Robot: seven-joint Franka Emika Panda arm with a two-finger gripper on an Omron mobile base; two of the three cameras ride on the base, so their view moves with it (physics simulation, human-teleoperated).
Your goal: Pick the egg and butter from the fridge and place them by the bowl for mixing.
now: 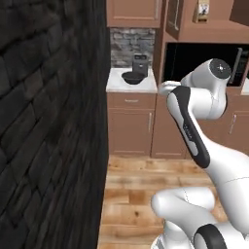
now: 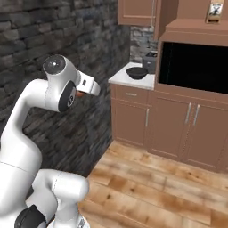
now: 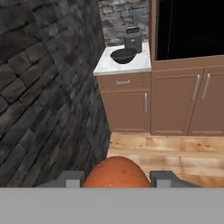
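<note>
Stonework (image 3: 39,87) of rough dark grey blocks, uneven and matte, covers the left side in the hand view and runs back to a corner. Beside it stands a brown wooden cabinet (image 3: 127,105) with flat panelled doors and slim metal handles, capped by a pale, smooth countertop (image 3: 131,65). On that top sits a round black bowl (image 3: 123,55), shallow and glossy, with a boxy dark grey appliance (image 3: 133,39) just behind it. Further right a large black recess (image 3: 190,28) opens above more panelled doors. Warm wooden planks (image 3: 175,151) make the floor. At the bottom the egg (image 3: 116,174), a smooth orange-red rounded ball, sits clamped between the two grey fingertips of the gripper (image 3: 117,179), well apart from the bowl.
</note>
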